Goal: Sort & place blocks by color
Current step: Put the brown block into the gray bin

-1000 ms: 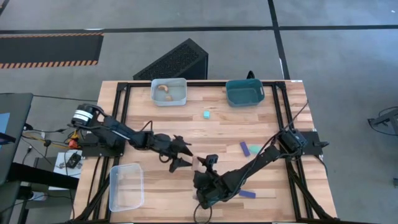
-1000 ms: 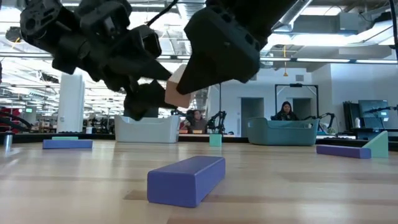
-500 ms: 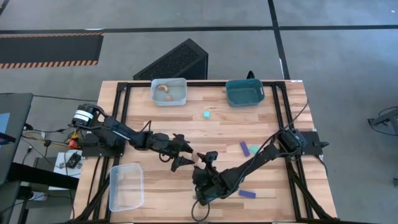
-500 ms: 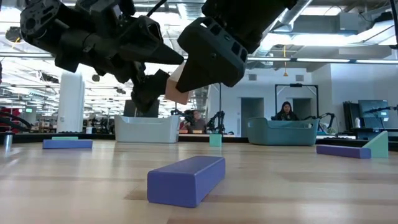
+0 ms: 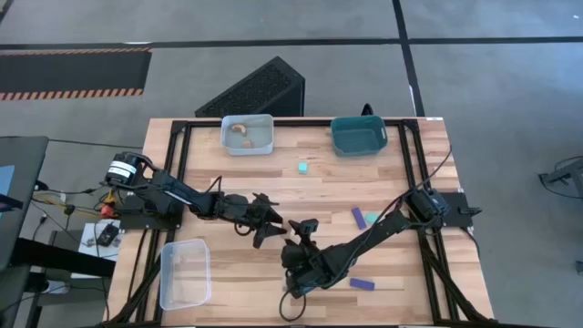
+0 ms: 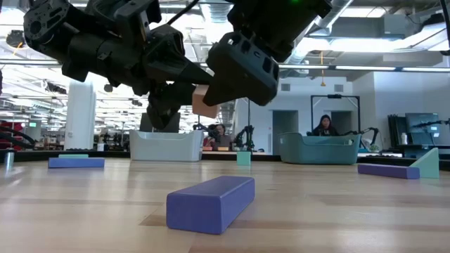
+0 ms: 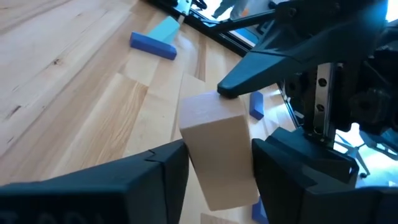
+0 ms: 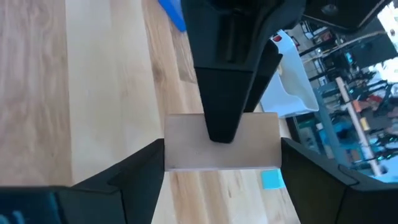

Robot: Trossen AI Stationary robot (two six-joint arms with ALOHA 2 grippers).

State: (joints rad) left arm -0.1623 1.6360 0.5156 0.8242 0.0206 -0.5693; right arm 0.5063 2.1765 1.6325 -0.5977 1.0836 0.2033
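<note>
While both grippers meet above the counter (image 5: 209, 155), the right gripper's (image 8: 221, 163) fingers clamp the tan wooden block (image 8: 221, 149) from two sides, and the left gripper's (image 7: 217, 171) fingers sit against its other faces, midair near the counter's middle front.

Even, bright overhead light fills the high view, so the bench (image 5: 310, 191) looks flat and pale and the arms throw only short, soft shadows beneath them. In the low view the ceiling lights and windows behind blow out to white glare, leaving the two arms as dark, backlit shapes, while the near purple block (image 6: 210, 202) is crisp with a faint shadow under it and the room beyond goes soft. Both wrist views are well lit but soft up close, the tan block (image 7: 217, 149) slightly blurred, with a bluish overexposed patch in the far corner.
</note>
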